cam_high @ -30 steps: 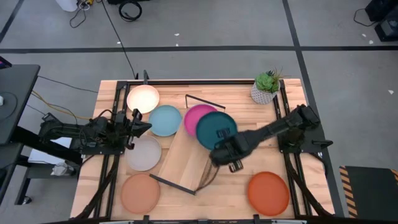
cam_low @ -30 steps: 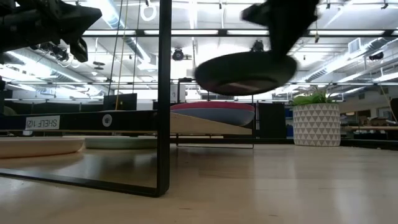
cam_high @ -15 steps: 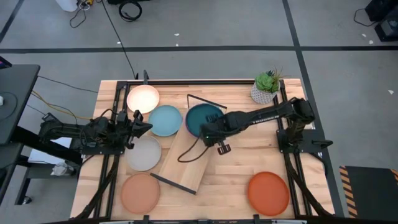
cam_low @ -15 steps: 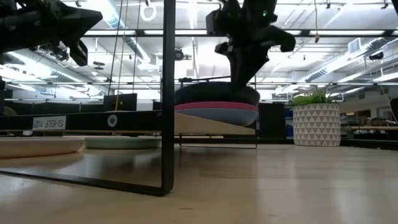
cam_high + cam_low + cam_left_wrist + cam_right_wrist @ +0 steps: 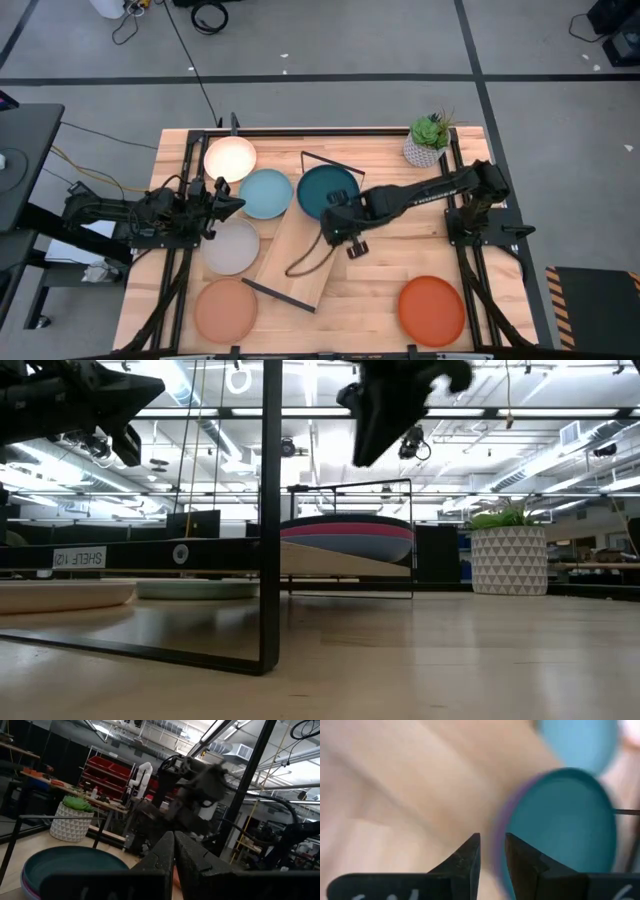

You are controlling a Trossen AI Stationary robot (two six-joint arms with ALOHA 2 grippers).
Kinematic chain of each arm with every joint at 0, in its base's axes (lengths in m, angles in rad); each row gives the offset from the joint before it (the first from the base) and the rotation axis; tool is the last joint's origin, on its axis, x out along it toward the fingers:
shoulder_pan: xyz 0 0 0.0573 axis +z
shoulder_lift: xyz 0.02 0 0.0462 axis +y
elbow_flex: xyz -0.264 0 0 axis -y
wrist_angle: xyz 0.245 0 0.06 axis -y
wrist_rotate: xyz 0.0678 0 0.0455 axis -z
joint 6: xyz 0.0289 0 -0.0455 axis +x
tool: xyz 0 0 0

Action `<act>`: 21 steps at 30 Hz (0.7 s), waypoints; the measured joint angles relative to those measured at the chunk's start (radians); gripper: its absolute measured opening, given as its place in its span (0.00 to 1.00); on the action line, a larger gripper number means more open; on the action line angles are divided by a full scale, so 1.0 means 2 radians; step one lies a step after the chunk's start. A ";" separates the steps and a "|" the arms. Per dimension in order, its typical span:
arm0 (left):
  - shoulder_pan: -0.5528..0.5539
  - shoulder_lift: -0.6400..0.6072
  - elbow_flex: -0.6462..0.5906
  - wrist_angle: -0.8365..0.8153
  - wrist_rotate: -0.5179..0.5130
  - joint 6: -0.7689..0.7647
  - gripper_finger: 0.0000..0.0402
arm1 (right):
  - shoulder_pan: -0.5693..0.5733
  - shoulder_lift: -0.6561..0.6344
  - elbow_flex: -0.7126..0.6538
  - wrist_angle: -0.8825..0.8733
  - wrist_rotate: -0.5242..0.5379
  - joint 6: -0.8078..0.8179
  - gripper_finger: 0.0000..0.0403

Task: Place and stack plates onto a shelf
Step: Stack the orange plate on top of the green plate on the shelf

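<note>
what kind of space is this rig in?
Likely a robotics lab or workshop: red parts bins and another white robot arm behind the table, exposed ceiling strip lights, cables on the concrete floor.

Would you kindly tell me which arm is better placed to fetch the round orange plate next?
The right: its gripper hangs beside the shelf stack, on the same side as the orange plate. The left gripper waits across the table, near the light blue plate.
</note>
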State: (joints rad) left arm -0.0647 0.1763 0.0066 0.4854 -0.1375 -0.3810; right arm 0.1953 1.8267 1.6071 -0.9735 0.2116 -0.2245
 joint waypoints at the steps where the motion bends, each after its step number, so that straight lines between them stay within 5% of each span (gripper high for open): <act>1: 0.000 0.000 0.000 0.000 0.000 0.000 0.05 | 0.008 0.000 -0.001 -0.006 -0.014 0.016 0.23; 6: 0.000 0.000 0.000 -0.001 0.000 0.000 0.05 | 0.062 0.001 -0.022 -0.017 -0.074 0.104 0.23; 16: 0.000 0.000 0.000 -0.004 0.000 0.001 0.05 | 0.180 0.020 -0.026 -0.100 -0.104 0.326 0.24; 21: 0.000 0.000 0.000 -0.010 0.000 0.000 0.05 | 0.199 0.044 -0.034 -0.122 -0.120 0.356 0.29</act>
State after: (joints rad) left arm -0.0647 0.1761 0.0067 0.4662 -0.1373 -0.3801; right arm 0.5939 1.9150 1.5382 -1.2174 -0.0276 0.4873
